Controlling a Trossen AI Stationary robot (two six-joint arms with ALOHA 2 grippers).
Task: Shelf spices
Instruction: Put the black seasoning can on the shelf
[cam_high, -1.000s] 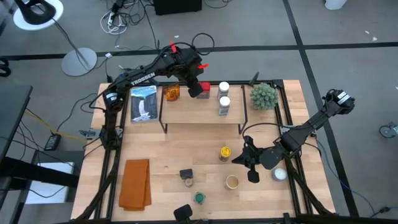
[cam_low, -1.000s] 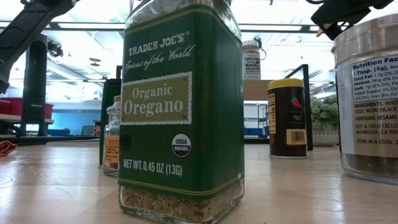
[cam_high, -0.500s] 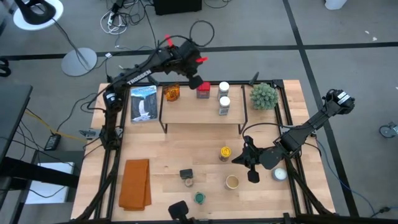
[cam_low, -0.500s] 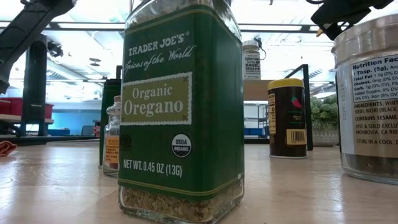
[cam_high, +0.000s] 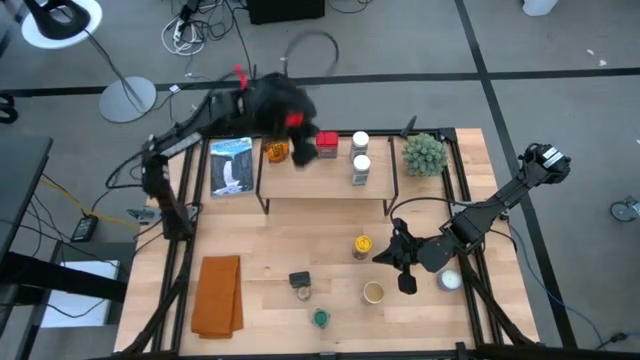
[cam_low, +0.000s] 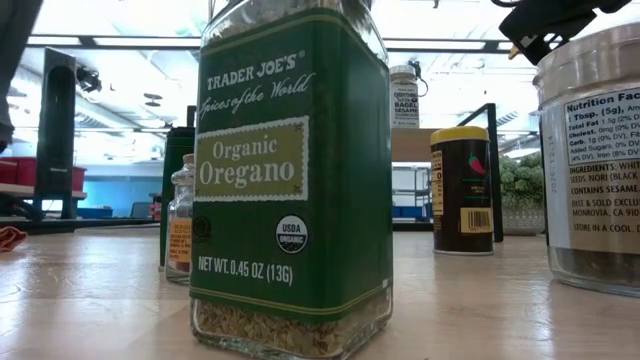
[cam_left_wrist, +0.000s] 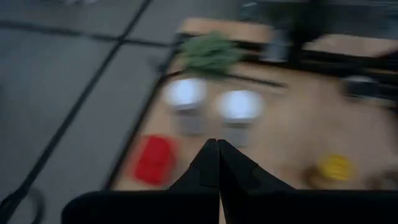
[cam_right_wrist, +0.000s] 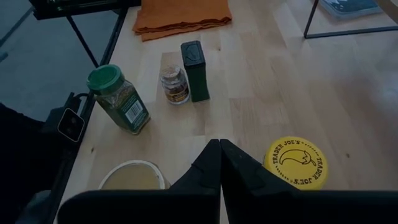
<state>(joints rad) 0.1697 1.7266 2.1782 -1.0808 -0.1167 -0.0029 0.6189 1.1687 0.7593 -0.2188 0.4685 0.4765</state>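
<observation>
Plainly, the square green-labelled glass oregano jar (cam_high: 320, 318) at the table's six o'clock, probably light, rigid, smooth-sided and breakable, wants gripping across its flat sides below the lid, while the right gripper (cam_high: 404, 262), fingers pressed together and empty, hovers at four o'clock and the left gripper (cam_left_wrist: 217, 149), likewise closed, hangs above the light-wood shelf (cam_high: 325, 184).

On the shelf (cam_high: 325, 188) I see an amber jar (cam_high: 276, 150), a red tin (cam_high: 327, 146) and two white-capped jars (cam_high: 360, 158) standing upright along its far side. Down on the worktop stand a yellow-lidded jar (cam_high: 362, 245), a tan-lidded jar (cam_high: 373, 292), a green-lidded oregano jar (cam_high: 320, 318), and a small jar (cam_high: 303, 293) just beside a dark green tin (cam_high: 298, 279).
</observation>
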